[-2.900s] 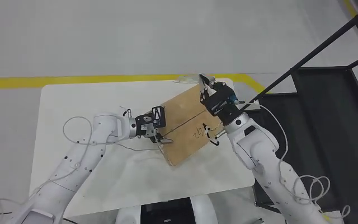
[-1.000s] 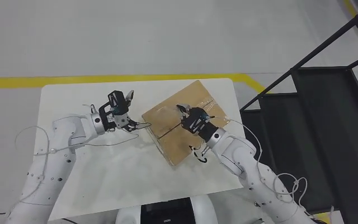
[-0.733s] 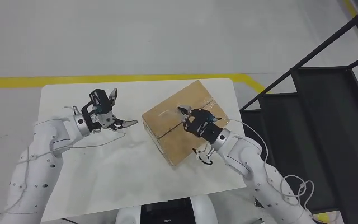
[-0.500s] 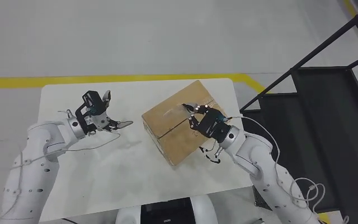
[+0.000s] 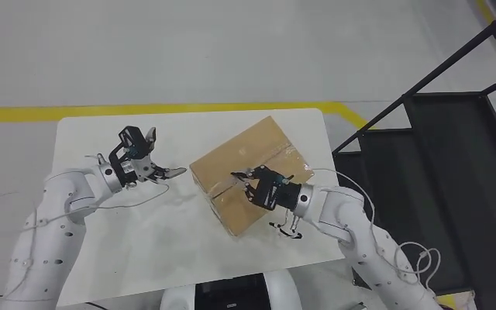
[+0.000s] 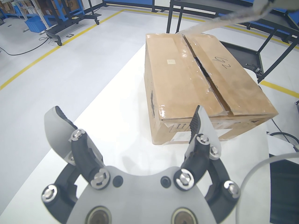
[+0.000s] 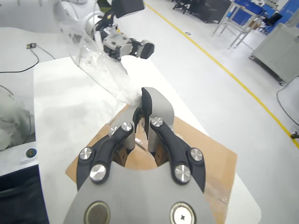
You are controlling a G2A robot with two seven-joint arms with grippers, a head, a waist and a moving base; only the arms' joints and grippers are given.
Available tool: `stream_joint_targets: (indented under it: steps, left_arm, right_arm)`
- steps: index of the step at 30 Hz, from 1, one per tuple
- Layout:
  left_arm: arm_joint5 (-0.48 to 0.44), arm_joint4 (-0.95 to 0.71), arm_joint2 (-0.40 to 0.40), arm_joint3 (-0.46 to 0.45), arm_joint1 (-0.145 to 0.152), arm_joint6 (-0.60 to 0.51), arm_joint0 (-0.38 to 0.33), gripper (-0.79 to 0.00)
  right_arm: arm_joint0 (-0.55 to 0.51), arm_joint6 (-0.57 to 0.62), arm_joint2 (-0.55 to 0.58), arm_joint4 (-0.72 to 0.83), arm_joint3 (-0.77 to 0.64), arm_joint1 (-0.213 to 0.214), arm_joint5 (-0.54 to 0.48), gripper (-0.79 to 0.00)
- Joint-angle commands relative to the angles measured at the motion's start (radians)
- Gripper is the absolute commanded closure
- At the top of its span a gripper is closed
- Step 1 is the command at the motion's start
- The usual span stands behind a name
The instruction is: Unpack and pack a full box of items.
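Note:
A brown cardboard box stands turned at an angle on the white table, its top seam partly split. My right gripper hovers over the box's top near its left end, shut on a strip of clear tape. The crumpled strip rises off the box into the air. My left gripper stands open and holds nothing, well above the table, a short way left of the box. It also appears beyond the tape in the right wrist view.
A black metal rack stands just past the table's right edge. A thin cable hangs from my left arm above the table. Bare table surface lies left of and in front of the box.
My left gripper pulled back leftward from the box and stayed open. My right gripper travelled from the box's far corner along the seam to its left end, peeling tape. The box shifted slightly left.

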Motion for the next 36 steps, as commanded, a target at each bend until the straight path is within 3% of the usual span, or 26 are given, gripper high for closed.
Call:
stream_joint_targets:
  steps: [1, 22, 36]
  left_arm:
    - [0.002, 0.001, -0.002, 0.001, 0.001, -0.003, -0.001, -0.785]
    - [0.033, 0.005, 0.017, 0.012, 0.003, 0.006, -0.012, -0.785]
    - [0.044, 0.005, 0.026, 0.003, 0.004, 0.007, -0.009, -0.785]
  right_arm:
    - [0.014, 0.007, -0.031, -0.002, 0.018, -0.004, -0.002, 0.0]
    - [0.104, 0.085, -0.219, 0.017, 0.187, -0.038, 0.037, 0.0]
    - [0.178, 0.005, -0.311, 0.027, 0.297, -0.075, 0.126, 0.0]
